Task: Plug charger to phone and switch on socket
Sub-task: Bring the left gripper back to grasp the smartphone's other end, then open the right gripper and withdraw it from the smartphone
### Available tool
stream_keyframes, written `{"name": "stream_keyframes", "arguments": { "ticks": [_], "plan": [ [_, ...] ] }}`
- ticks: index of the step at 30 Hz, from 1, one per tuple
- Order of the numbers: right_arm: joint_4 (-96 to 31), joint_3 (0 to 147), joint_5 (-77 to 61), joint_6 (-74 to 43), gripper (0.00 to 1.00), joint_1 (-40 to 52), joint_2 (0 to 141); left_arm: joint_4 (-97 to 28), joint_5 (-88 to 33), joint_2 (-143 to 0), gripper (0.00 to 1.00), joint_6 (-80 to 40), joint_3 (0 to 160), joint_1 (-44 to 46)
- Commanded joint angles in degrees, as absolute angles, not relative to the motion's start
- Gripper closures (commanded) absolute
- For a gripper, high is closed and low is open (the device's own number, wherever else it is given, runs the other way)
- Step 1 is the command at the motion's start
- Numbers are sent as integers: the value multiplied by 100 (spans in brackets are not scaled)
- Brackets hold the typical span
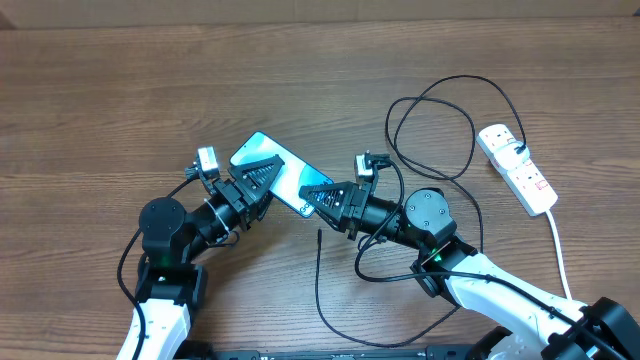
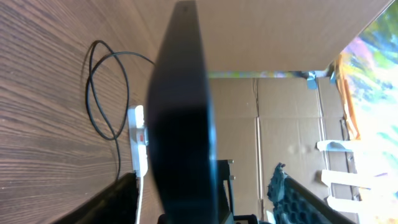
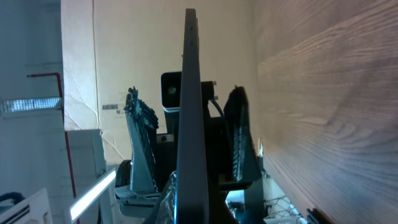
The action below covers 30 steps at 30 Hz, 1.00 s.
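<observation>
The brown wood-grain table (image 1: 150, 90) showed bare surface from its centre to the far edge and the left side. The slim smartphone with a light blue screen (image 1: 285, 168) was held off the surface at table centre, roughly parallel to it. The right gripper (image 1: 315, 194) was fully closed on the smartphone's right end. The left gripper (image 1: 262, 176) straddled the other end, jaws part open, with a gap on each side. The long thin black cable (image 1: 432, 130) looped beside the white power strip (image 1: 515, 168) toward the right edge. Its free tip (image 1: 319, 233) lay between the arms, apart from the smartphone. Count: one smartphone, one black cable, one power strip, two grippers.
</observation>
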<state>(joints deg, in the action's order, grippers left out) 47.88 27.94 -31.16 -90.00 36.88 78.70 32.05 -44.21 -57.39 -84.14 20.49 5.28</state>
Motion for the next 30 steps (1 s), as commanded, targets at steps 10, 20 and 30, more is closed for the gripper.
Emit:
{"name": "stream_keyframes", "arguments": {
  "ticks": [10,20,30],
  "plan": [
    [4550,2808,-2628,-8976,96,3806,7699,3269,-4506,-5953,67,-8576,2047,569],
    [4532,2808,-2078,-8932,96,4088,7706,3269,-4506,-5953,84,-8602,2047,572],
    [4309,2808,-2062,-8829,90,4125,7706,3267,-4449,-5955,96,-8602,2047,569]
  ]
}}
